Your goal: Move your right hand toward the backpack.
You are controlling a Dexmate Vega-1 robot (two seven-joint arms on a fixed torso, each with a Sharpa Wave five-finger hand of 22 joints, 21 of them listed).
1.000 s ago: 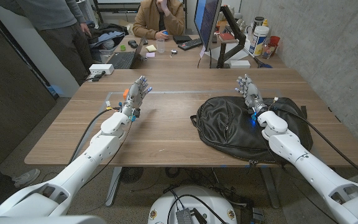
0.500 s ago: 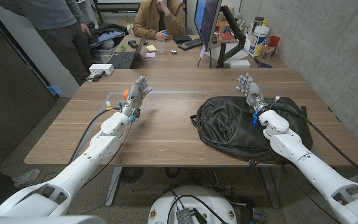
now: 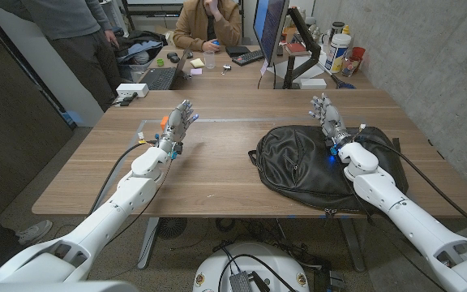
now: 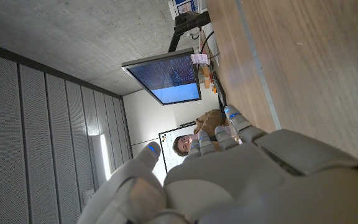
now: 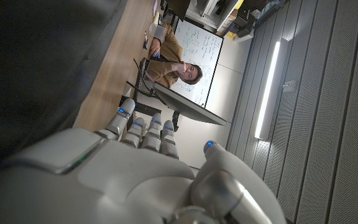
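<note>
A black leather backpack [image 3: 306,162] lies flat on the right half of the wooden table [image 3: 209,170]. My right hand [image 3: 328,119] is raised over the backpack's far right part, fingers apart and pointing away from me, holding nothing. Its forearm crosses above the bag's right side. In the right wrist view the same hand [image 5: 142,168] fills the lower part, with the dark backpack [image 5: 36,56] beside it. My left hand [image 3: 179,123] stands raised over the table's left half, fingers spread, empty; the left wrist view shows its palm side.
A monitor [image 3: 270,28], bottles [image 3: 339,53] and a keyboard [image 3: 248,57] crowd the desk beyond the table's far edge. A laptop [image 3: 156,77] and a white box [image 3: 132,90] sit at the far left. One person sits behind; another stands at far left.
My right hand has stayed about in place over the backpack's far side. The left arm and the backpack stay still.
</note>
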